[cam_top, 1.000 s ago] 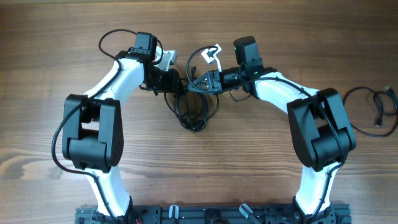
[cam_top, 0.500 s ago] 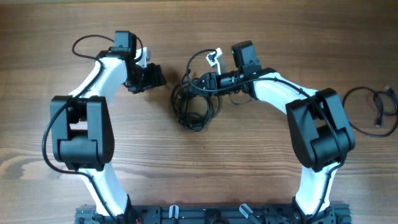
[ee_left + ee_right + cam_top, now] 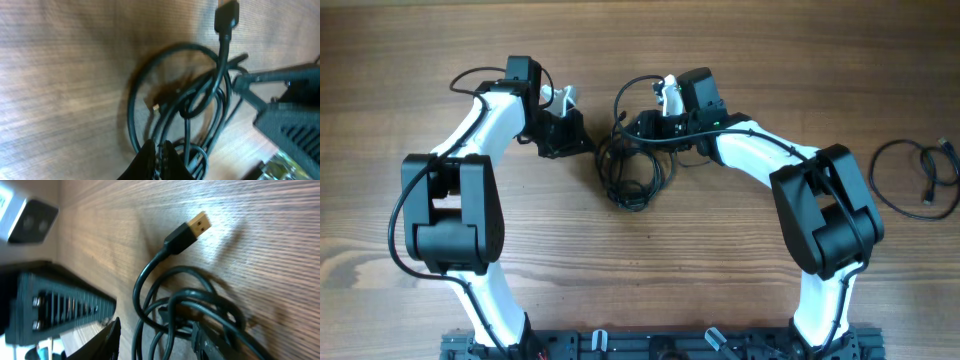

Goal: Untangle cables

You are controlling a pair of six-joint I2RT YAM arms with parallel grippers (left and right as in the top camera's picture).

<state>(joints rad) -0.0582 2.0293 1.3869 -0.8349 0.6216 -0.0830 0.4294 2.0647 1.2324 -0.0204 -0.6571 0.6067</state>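
While the wooden desk (image 3: 400, 60) carries them, the cables (image 3: 632, 175) lie as one dense bundle in its middle, between the two arms, and a loose cable (image 3: 910, 180) lies well apart at the right side. The left tool (image 3: 159, 157) has its fingers pressed together just at the left rim of the bundle; whether a strand is pinched there I cannot tell. The right tool (image 3: 157, 340) has its fingers apart with several strands between them, and as far as I can see it is not gripping. I think the main danger is an outward pull while the loops cross over each other: the knot would then tighten instead of opening, or the whole bundle would slide along the desk. The right tool may also close on several strands at once. The gold plug (image 3: 199, 226) could catch in a loop. No brand or label is readable; the marks on a white part in the corner of the right wrist view are cut off
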